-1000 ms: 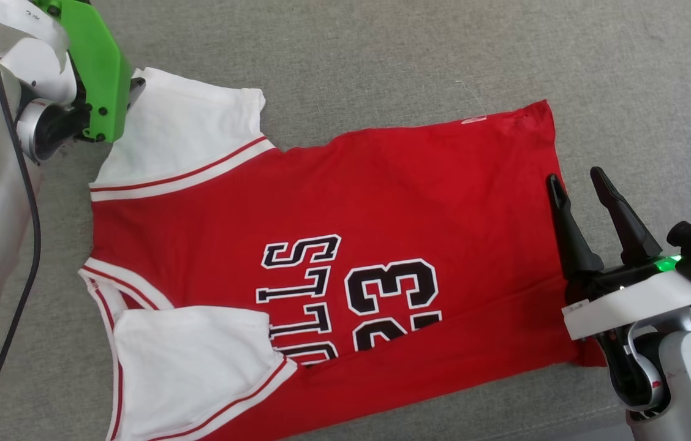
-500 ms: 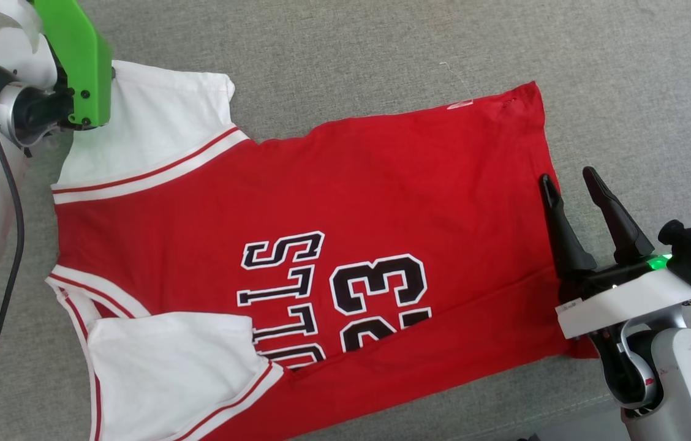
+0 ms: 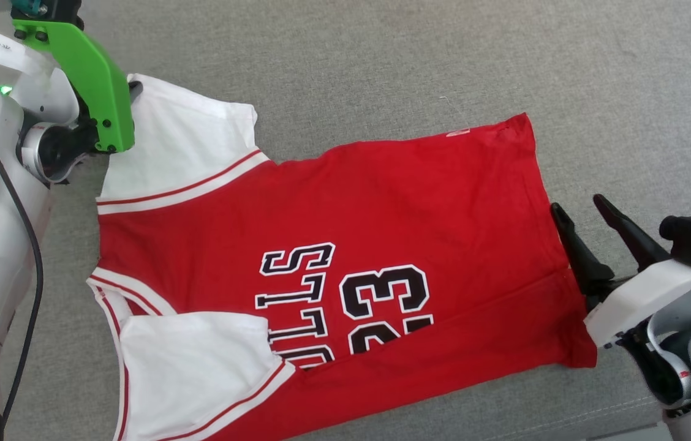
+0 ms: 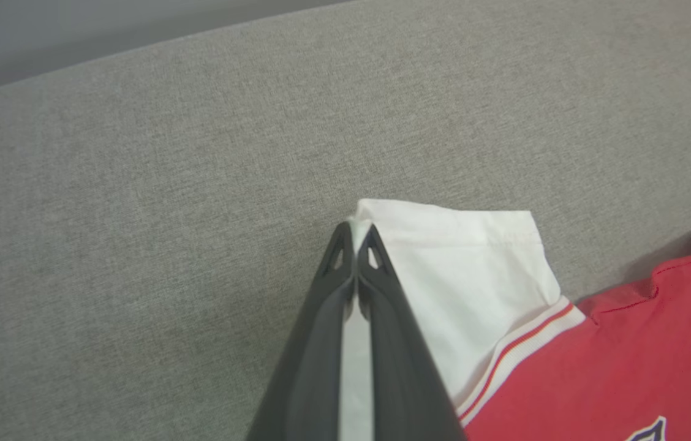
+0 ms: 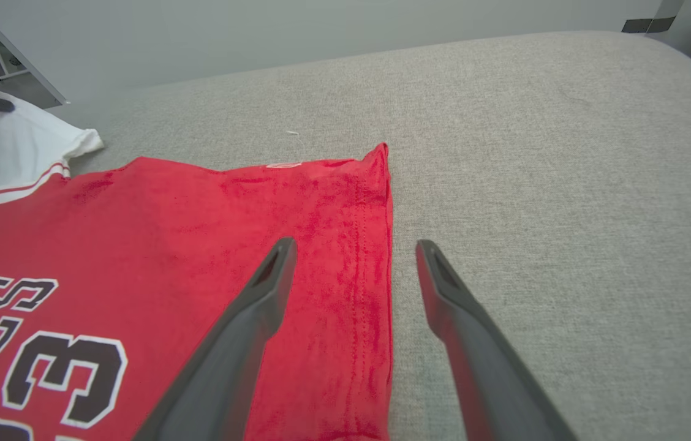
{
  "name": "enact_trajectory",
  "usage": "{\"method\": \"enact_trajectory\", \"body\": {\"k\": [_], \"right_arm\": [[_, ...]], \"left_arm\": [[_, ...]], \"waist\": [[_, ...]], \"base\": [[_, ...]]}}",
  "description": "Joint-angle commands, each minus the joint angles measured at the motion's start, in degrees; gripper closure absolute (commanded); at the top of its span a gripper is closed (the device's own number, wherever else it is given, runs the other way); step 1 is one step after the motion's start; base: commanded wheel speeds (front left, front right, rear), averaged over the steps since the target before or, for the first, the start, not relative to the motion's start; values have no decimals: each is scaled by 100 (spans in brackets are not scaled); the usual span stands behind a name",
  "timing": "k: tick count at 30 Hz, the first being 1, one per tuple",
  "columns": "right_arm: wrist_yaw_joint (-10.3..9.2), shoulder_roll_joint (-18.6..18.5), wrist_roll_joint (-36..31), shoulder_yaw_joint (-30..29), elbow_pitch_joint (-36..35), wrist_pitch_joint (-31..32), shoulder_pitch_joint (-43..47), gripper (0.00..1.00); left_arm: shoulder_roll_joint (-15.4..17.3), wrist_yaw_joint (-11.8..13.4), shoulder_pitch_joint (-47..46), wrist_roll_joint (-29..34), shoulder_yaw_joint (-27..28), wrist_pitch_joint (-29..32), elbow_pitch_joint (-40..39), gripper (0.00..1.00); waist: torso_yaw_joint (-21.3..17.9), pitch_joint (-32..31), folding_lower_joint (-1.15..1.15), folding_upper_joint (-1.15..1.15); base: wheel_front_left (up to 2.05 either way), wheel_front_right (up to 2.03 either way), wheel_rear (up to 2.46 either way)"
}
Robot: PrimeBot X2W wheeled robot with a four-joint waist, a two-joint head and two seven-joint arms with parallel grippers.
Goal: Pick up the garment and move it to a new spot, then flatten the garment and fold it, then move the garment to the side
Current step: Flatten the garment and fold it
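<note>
Count, head view:
- 1 garment [image 3: 382,202], centre
- 2 white sleeves on it: one sleeve [image 3: 186,141] at 10 o'clock, one sleeve [image 3: 192,367] at 7 o'clock
- 2 digits [image 3: 385,291] on the front, 1 line of lettering [image 3: 296,300] beside them
- 1 small pale label [image 3: 457,131] at the hem, 1 o'clock
- 2 grippers: left gripper [image 4: 354,236] at the 10 o'clock sleeve, right gripper [image 3: 577,203] at 3 o'clock
- 2 dark fingers [image 5: 247,324] each, 4 total
- 1 green bracket [image 3: 94,86], 10 o'clock
- 1 black cable [image 3: 30,233], 9 o'clock
- 1 grey cushion [image 3: 382,61] under it all

The garment [image 3: 345,202] lies on the cushion [image 3: 382,55] between left hand [image 4: 354,229] and right hand [image 3: 575,204].
</note>
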Motion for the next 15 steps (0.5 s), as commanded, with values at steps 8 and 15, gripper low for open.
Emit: {"method": "enact_trajectory", "body": {"k": [8,15], "right_arm": [[-4,-839,504,-250,-155,2615,-649,0],[-4,-1089,753,-117,219,3802,-1491,0]], "left_arm": [[149,145,747,-223,25,-128,-1510,100],[378,579,1249,-284,75,-15,-2871,100]], "waist": [[651,-345,0,0],[994,-145,0,0]], "base": [[0,0,0],[0,0,0]]}}
